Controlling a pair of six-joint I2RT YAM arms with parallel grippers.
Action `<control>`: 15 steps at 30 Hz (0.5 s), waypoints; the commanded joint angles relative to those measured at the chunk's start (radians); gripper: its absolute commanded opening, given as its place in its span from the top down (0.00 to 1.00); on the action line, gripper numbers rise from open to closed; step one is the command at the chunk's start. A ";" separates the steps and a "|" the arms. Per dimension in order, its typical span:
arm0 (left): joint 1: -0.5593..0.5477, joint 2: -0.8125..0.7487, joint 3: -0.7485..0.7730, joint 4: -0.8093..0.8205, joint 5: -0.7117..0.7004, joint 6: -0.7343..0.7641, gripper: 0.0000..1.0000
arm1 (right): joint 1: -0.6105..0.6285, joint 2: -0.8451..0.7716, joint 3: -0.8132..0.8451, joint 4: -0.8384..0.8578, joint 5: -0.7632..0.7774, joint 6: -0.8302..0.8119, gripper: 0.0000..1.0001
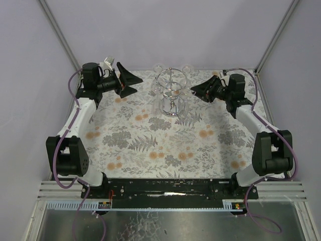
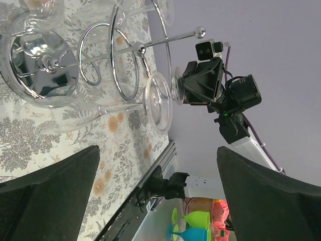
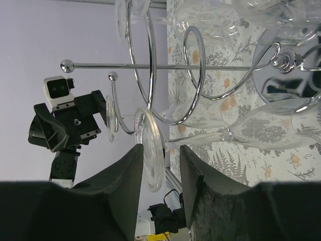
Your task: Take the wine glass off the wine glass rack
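My right gripper [image 3: 160, 160] sits at the rack's 3 o'clock, jaws half closed astride the foot of the nearest wine glass [image 3: 241, 131]. A sliver of gap shows on one side, so I judge it isn't clamped. The glass hangs in its chrome loop on the wine glass rack [image 1: 172, 90], at the table's 12 o'clock. The left gripper [image 1: 131, 82] waits wide open at the rack's 9 o'clock. My worries are that slick glass could slip from a thin pinch, and that a crooked pull could snag the foot on the wire, dragging the rack or knocking the neighbouring glasses [image 1: 186, 69].
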 commanded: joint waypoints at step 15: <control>0.005 -0.025 -0.025 0.055 0.039 -0.004 0.00 | 0.003 -0.075 -0.023 0.034 0.037 -0.010 0.73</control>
